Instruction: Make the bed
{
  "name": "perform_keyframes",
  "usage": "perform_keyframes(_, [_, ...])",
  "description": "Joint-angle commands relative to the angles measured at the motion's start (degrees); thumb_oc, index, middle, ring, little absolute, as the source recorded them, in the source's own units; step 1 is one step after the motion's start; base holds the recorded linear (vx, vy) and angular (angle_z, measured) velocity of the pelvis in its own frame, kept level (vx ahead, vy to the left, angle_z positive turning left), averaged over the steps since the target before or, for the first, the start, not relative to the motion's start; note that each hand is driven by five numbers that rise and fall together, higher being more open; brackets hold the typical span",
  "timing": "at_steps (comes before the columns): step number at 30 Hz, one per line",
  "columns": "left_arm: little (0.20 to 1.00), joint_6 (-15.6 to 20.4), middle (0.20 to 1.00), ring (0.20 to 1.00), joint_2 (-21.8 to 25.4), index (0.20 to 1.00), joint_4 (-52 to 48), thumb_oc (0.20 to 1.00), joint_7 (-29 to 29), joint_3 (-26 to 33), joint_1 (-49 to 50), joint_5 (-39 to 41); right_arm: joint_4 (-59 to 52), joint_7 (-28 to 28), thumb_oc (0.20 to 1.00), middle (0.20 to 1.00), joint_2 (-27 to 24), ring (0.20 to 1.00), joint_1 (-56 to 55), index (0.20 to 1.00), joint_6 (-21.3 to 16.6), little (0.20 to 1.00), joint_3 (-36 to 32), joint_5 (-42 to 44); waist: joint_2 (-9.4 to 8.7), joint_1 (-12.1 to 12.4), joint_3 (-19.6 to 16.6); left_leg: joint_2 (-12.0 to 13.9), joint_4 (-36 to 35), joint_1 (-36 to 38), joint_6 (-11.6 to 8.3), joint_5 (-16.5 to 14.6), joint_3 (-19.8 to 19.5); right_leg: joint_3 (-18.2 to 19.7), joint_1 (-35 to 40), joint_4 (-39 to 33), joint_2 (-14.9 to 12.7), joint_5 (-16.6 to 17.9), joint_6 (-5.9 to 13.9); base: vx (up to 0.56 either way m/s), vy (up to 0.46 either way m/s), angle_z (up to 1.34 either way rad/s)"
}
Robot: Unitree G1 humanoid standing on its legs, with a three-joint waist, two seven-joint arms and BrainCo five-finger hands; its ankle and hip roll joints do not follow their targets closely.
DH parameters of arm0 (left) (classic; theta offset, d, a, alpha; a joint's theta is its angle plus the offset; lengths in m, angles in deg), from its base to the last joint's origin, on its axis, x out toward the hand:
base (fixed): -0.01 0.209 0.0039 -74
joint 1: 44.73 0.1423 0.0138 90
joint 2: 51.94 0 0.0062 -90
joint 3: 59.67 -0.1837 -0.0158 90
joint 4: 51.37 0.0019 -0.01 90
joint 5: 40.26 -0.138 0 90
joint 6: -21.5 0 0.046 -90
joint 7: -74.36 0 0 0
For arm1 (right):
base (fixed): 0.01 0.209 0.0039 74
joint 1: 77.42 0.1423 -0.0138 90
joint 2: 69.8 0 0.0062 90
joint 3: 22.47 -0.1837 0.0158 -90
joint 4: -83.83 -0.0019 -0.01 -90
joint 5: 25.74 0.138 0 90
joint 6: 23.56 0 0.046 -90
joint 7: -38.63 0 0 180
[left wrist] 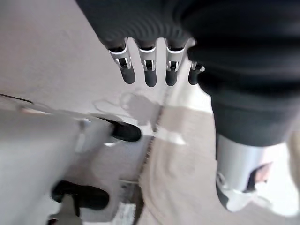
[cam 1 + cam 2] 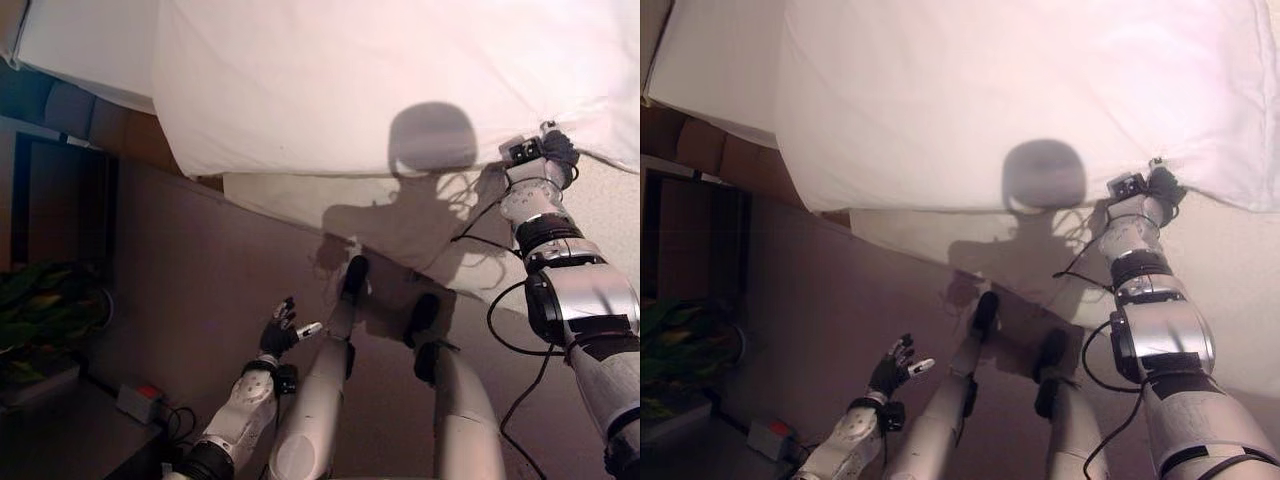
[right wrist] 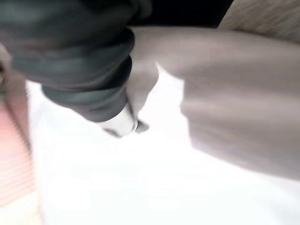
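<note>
I find the right robot hand [image 2: 548, 150] at the lower edge of the white duvet [image 2: 400, 70], which lies across the bed and overhangs the mattress side [image 2: 300, 200]; I judge the reach is meant to take that edge for straightening. Its fingers are buried in cloth in the right wrist view, so I cannot tell whether it grips. The left robot hand [image 2: 279, 332] hangs low over the floor [image 2: 180, 280], fingers relaxed, holding nothing. The bed's far end is cut off.
</note>
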Motion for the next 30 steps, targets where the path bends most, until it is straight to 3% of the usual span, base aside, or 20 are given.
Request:
perform_keyframes(1, [1.0, 2.8, 1.0, 1.0, 2.1, 1.0, -3.8, 1.0, -1.7, -0.6, -2.8, 2.3, -5.9, -1.1, 0.2, 0.2, -9.4, 0.2, 5.0, 0.2, -2.1, 0.2, 3.9, -3.9, -1.65, -1.1, 2.9, -4.2, -0.8, 10.5, 1.27, -8.3, 4.0, 0.9, 14.2, -22.5, 0.8, 10.6, 8.65, 0.0, 0.022, 0.05])
perform_keyframes(8, [1.0, 2.4, 1.0, 1.0, 1.7, 1.0, -9.9, 1.0, -4.5, -1.5, -3.0, 9.7, -9.3, -2.0, 0.2, 0.2, -9.2, 0.2, 3.5, 0.2, -2.3, 0.2, 4.3, -4.0, -2.12, -2.2, 2.7, -4.5, -0.8, 13.2, 1.23, -8.8, 4.6, 0.6, 17.3, -23.2, 0.4, 10.8, 8.85, -0.01, 0.036, 0.07])
perform_keyframes(10, [1.0, 1.9, 1.0, 1.0, -0.1, 1.0, -12.0, 1.0, -6.1, -2.5, -4.5, 17.9, -11.5, -2.8, 0.2, 0.2, -7.0, 0.2, 2.7, 0.2, -3.0, 0.2, 4.0, -2.1, -3.12, -3.1, 2.1, -4.6, -0.8, 14.8, 1.49, -9.4, 5.4, 0.8, 19.2, -23.9, 0.3, 11.0, 8.95, 0.0, 0.064, 0.05])
perform_keyframes(16, [1.0, 0.9, 1.0, 1.0, -1.2, 1.0, -15.3, 1.0, -6.5, -6.8, -11.4, 26.3, -18.8, -4.1, 0.2, 0.2, -3.5, 0.2, 0.1, 0.2, -2.3, 0.2, 6.4, -3.4, -5.01, -5.6, 1.0, -4.7, -0.8, 17.7, 2.17, -10.3, 6.5, 1.8, 22.2, -25.3, 0.3, 11.9, 9.26, -0.01, 0.074, -0.06])
perform_keyframes(17, [1.0, 0.3, 1.0, 1.0, -2.3, 1.0, -15.1, 1.0, -6.2, -9.0, -14.3, 30.7, -21.7, -4.2, 0.2, 0.2, -1.6, 0.2, -1.4, 0.2, -2.0, 0.2, 7.5, -4.7, -5.67, -6.7, 0.7, -4.6, -0.8, 19.0, 2.49, -10.6, 7.2, 2.2, 23.4, -25.8, 0.4, 12.1, 9.33, -0.02, 0.091, -0.2])
perform_keyframes(23, [1.0, -1.0, 1.0, 1.0, -6.5, 1.0, -7.3, 1.0, -3.7, -11.8, -19.9, 41.9, -27.2, -6.4, 0.2, 0.2, 4.0, 0.2, -5.3, 0.2, 0.4, 0.2, 11.4, -5.4, -8.36, -9.1, -0.9, -4.6, -0.8, 22.0, 3.9, -11.7, 9.8, 4.9, 24.9, -26.3, 1.0, 13.2, 9.82, -0.02, 0.095, -0.32])
perform_keyframes(30, [1.0, 0.6, 1.0, 1.0, -11.0, 1.0, 1.6, 1.0, -0.1, -6.2, -26.6, 46.1, -35.0, -6.2, 0.2, 0.2, 10.1, 0.2, -10.9, 0.2, -0.8, 0.2, 12.9, -5.2, -9.93, -10.8, -2.8, -4.6, -0.8, 23.8, 4.68, -12.5, 12.2, 6.9, 25.5, -26.7, 1.7, 13.5, 9.88, -0.02, 0.048, -0.27])
